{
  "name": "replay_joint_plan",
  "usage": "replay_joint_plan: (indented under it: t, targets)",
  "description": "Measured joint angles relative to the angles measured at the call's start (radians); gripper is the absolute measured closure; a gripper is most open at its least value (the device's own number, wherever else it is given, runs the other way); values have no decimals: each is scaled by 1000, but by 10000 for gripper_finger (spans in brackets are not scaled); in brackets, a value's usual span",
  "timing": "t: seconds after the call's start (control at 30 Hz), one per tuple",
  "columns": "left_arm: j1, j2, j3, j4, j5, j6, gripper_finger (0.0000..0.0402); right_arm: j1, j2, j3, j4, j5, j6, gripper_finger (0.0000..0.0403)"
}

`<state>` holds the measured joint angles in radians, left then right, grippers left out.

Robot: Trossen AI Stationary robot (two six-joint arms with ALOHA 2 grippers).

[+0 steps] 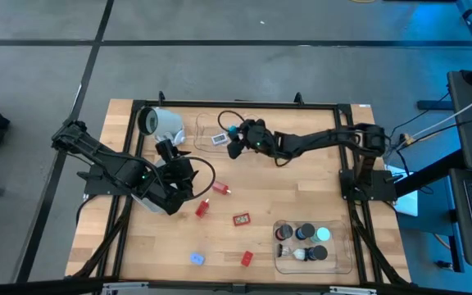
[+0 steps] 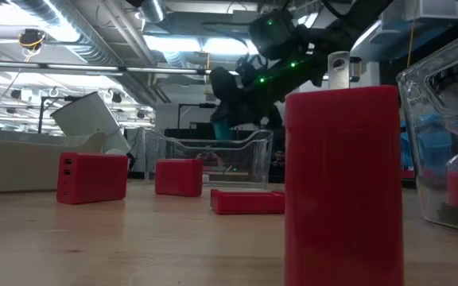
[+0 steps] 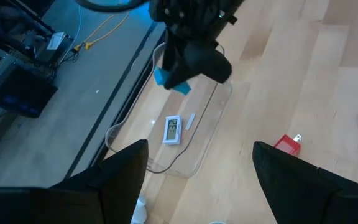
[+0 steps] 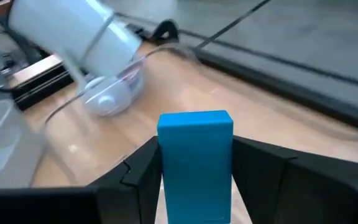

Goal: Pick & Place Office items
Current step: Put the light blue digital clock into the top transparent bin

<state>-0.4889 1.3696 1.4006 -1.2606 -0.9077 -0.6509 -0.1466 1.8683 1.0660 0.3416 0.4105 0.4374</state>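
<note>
My right gripper point(image 1: 234, 136) reaches in from the table's right and is shut on a small blue block point(image 3: 168, 78). It hangs over the clear tray point(image 3: 199, 140) at the table's far middle. A white rectangular piece point(image 3: 173, 130) and a thin white stick point(image 3: 190, 121) lie flat on that tray's floor. My left gripper point(image 3: 197, 180) waits open at the left point(image 1: 188, 174), above the bare wood. Loose red blocks point(image 1: 222, 189), point(image 1: 202, 208), point(image 1: 242, 219) lie on the table between the arms. My right gripper pinches the blue block between its two fingers, one on each of two opposite sides point(image 4: 166, 168). The block's free end point(image 4: 195, 119) sticks out past the fingertips. The fingers slant down from the table's right. The block is lifted clear above the tray.
A large white-grey cylinder point(image 1: 162, 123) lies at the far left beside the tray. A second clear tray point(image 1: 342, 264) at the near right holds several hourglass sand timers. A red block point(image 1: 247, 258) and a blue piece point(image 1: 197, 259) lie near the front edge.
</note>
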Motion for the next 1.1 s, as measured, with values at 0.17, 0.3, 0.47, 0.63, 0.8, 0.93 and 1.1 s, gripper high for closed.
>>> replay_joint_plan:
  t: [0.17, 0.3, 0.47, 0.63, 0.8, 0.93, 1.1]
  targets:
    - [0, 0, 0, 0, -18, 8, 114, 0, 29, 0, -4, -20, 0, 241]
    - [0, 0, 0, 0, -19, 9, 114, -1, 52, 3, 13, -14, 0, 241]
    - [0, 0, 0, 0, -19, 10, 114, -1, 58, 4, 11, 2, -9, 241]
    - [0, 0, 0, 0, -19, 29, 114, 1, 63, 16, 11, -28, -78, 240]
    - [1, 0, 0, 0, -19, 37, 114, 5, 68, 98, 2, -93, -195, 239]
    - [0, 0, 0, 0, -19, 51, 114, 1, 66, 159, -7, -109, -324, 238]
    - [1, 0, 0, 0, -19, 62, 114, -35, 113, 203, -16, -146, -371, 237]
